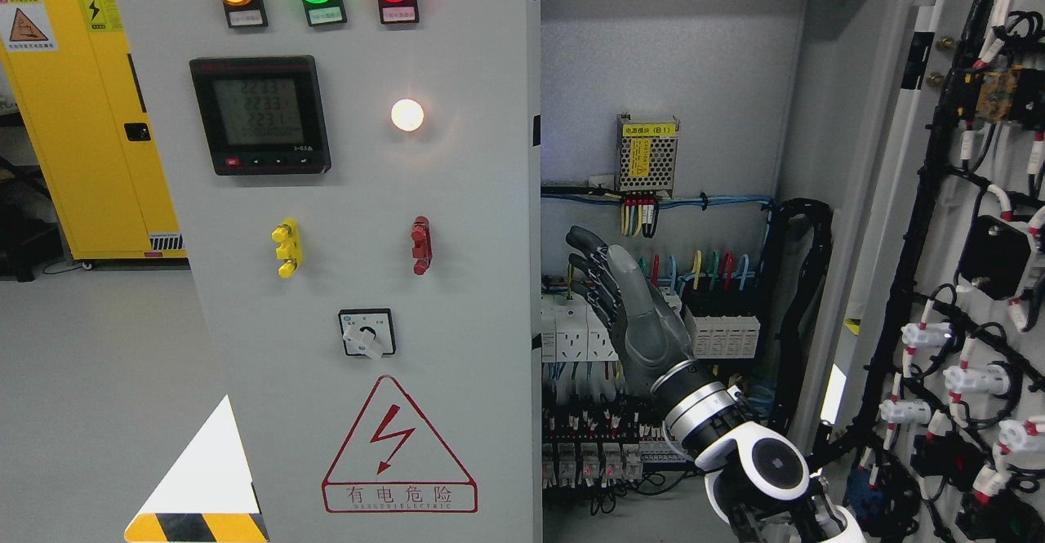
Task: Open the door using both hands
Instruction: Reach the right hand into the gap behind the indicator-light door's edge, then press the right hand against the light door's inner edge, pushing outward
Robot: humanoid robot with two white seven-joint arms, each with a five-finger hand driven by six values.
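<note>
Door (939,200) swung open rightward, upright | right robot hand (620,298) fingers extended, empty

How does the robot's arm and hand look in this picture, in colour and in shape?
Only the right hand shows: dark grey, smooth palm shell, black segmented fingers. Behind it sits a wrist of black and silver metal rings, then a glossy white forearm shell with a round black disc. No loose cables are visible.

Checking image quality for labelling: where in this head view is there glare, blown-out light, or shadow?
Head view: the white lamp is blown out with a halo on the left door; the three top lamps bloom slightly; the meter digits read faintly; the cabinet's upper interior is shaded; the right hand looks sharp.
</note>
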